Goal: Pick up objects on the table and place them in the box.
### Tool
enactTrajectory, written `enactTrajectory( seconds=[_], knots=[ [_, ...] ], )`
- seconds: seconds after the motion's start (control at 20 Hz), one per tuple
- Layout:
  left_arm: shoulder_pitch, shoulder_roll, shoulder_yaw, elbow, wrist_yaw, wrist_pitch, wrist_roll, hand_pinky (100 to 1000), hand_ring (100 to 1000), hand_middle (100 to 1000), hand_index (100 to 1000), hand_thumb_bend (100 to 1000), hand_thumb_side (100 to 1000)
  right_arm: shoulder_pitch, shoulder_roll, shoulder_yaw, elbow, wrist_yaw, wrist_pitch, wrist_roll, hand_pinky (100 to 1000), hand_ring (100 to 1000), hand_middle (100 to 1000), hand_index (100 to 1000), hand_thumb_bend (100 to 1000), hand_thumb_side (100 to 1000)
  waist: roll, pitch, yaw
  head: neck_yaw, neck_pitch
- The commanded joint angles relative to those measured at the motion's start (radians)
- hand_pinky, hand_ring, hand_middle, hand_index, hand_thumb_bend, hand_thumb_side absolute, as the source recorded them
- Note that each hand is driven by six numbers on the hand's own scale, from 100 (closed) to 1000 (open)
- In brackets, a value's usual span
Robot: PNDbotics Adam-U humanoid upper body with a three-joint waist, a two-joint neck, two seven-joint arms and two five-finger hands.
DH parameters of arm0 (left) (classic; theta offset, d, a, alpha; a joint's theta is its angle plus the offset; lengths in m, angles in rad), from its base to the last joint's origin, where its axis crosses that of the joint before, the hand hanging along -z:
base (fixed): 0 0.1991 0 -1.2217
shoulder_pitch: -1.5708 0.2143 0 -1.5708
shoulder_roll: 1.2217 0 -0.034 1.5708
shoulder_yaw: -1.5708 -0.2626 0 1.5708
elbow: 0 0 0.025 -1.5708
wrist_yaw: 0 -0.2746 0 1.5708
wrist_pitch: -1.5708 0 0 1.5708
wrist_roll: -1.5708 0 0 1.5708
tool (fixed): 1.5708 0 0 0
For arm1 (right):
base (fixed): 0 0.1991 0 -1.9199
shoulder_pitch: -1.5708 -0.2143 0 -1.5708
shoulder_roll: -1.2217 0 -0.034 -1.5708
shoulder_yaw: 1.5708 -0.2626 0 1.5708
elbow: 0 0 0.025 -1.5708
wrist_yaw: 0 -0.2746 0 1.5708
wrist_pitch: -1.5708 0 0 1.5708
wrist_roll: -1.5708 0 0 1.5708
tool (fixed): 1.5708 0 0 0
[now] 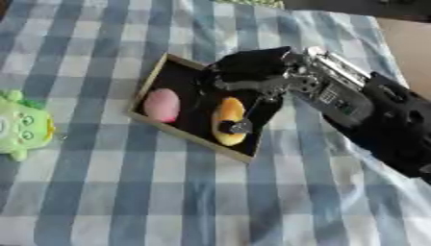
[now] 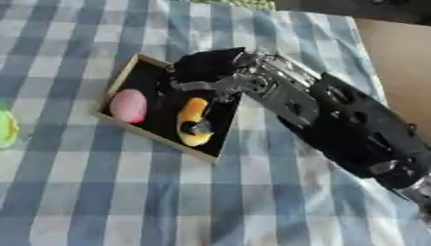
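Blue-and-white checked tablecloth [image 1: 126, 202] everywhere, covering the table right out to its far right edge, where a strip of plain brown surface [image 1: 412, 48] shows. Loads of open cloth across the whole near half and down the left side, nothing on it but a green plush toy.

Black-and-silver right arm [image 2: 353, 129] coming in from the lower right, taking up most of the right side, reaching up and left over the box's far right corner. Right hand [image 1: 252, 67] hanging over that corner, fingers curled down into the box; one finger [image 1: 240, 126] touching or just above the yellow thing. Can't tell if actually pinching it or just resting on it.

Shallow box [image 1: 143, 98], black inside with a tan wooden rim, sitting askew near the middle of the table, one corner pointing toward the near right. Free cloth along its left and near edges; right and far edges crowded by the arm.

Green plush toy [image 1: 23, 126] well apart from the box at the far left edge of the left eye view, partly cut off.

Yellow thing [image 1: 229, 115] lying in the box's right half, plump and oval. Pink egg-shaped thing [image 1: 161, 104] in the left half, apart from it.
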Motion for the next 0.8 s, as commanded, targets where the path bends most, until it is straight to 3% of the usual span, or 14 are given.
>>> enactTrajectory(
  seconds=[0.05,0.25,0.3,0.35,0.8],
  knots=[
    [-0.006,0.007,0.001,-0.015,0.004,-0.001,-0.003,948,731,692,805,100,608,-0.005,-0.030,-0.030,-0.037,0.005,0.009,-0.006,820,781,735,790,279,100,-0.002,-0.032,-0.002,0.002,0.002],
    [-0.005,0.006,0.002,-0.015,0.004,0.000,-0.002,948,736,693,804,100,608,0.002,-0.055,-0.058,-0.087,-0.024,0.029,-0.035,818,772,721,785,260,100,-0.002,-0.033,-0.004,0.002,0.001],
    [-0.005,0.006,0.003,-0.015,0.004,0.000,-0.001,948,736,693,804,100,608,0.003,-0.065,-0.071,-0.105,-0.036,0.037,-0.043,819,765,714,782,187,100,-0.002,-0.034,-0.005,0.003,0.001],
    [-0.006,0.007,0.003,-0.015,0.004,0.000,-0.001,948,737,693,804,100,609,0.004,-0.078,-0.089,-0.127,-0.049,0.046,-0.055,818,760,706,780,240,100,-0.002,-0.035,-0.008,0.004,0.000],
    [0.001,0.012,0.006,-0.015,0.001,0.004,0.001,949,739,695,804,100,612,0.079,-0.254,-0.243,-0.319,-0.182,0.121,-0.182,819,758,702,783,241,100,-0.004,-0.041,-0.022,0.018,0.005]
  ],
)
